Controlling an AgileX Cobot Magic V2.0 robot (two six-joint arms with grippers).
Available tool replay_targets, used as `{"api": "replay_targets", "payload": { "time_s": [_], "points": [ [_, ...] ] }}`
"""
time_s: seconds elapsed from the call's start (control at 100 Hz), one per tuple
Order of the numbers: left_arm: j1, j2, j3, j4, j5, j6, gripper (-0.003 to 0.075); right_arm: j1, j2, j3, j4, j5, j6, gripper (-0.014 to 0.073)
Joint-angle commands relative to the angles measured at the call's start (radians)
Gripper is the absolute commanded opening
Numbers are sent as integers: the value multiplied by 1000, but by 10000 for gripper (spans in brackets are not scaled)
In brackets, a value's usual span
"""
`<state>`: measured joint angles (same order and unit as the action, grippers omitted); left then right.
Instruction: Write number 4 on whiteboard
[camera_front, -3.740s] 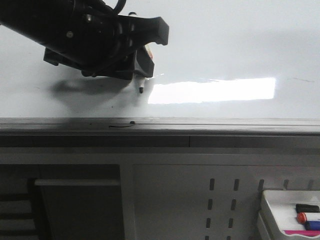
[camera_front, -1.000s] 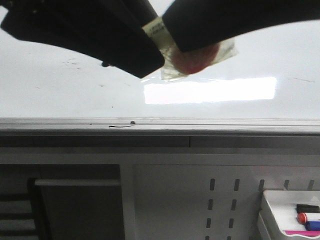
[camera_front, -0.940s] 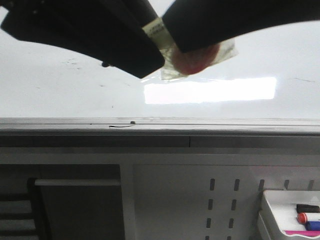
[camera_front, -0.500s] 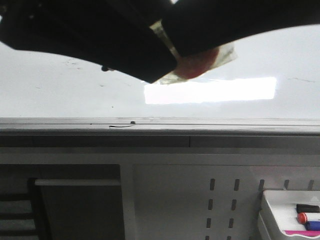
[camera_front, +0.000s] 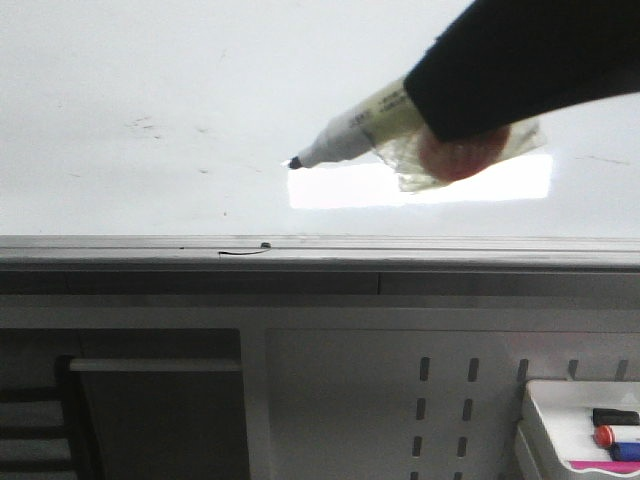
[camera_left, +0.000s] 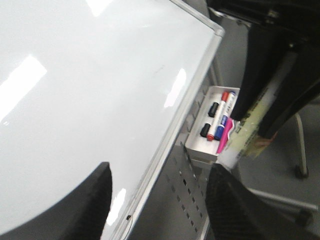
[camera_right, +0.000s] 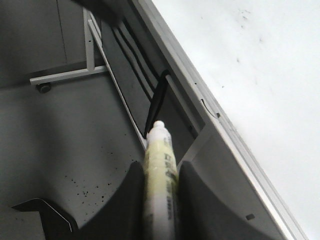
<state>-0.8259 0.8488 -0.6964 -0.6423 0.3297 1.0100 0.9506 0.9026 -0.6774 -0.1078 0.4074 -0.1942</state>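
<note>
The whiteboard (camera_front: 150, 80) is glossy white with faint grey smudges and a bright glare; no number 4 shows on it. My right gripper (camera_front: 440, 105) reaches in from the upper right and is shut on a taped, yellowish marker (camera_front: 360, 125). The marker's uncapped black tip is well out in front of the board, in line with the glare's left end in the front view. In the right wrist view the fingers (camera_right: 132, 187) clamp the marker (camera_right: 160, 160). My left gripper (camera_left: 157, 175) is open and empty, off the board's corner, and is out of the front view.
A short black squiggle (camera_front: 243, 252) lies on the grey edge strip (camera_front: 450, 245). A white tray (camera_front: 540, 410) of coloured markers hangs at the lower right; it also shows in the left wrist view (camera_left: 200, 145). A perforated metal frame is below the board.
My left arm has left the front view. My right gripper has shifted right with the marker, whose tip now points left, bare in front of the board.
</note>
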Motion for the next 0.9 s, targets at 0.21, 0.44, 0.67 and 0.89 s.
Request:
{"api": "replay_targets", "payload": {
  "time_s": [0.21,0.44,0.67,0.89],
  "points": [
    [50,-296,245,-280,-182,-14,149,-59,-18,88,-1,-298,8,-52],
    [50,-359,312,-340,-242,-14,-20,-199,88,96,-1,-493,8,-53],
    [50,-359,312,-342,-237,-14,-20,-248,129,48,-1,-508,8,-53],
    [50,-359,312,-342,-237,-14,-20,-248,123,37,-1,-502,8,-53]
  ]
}}
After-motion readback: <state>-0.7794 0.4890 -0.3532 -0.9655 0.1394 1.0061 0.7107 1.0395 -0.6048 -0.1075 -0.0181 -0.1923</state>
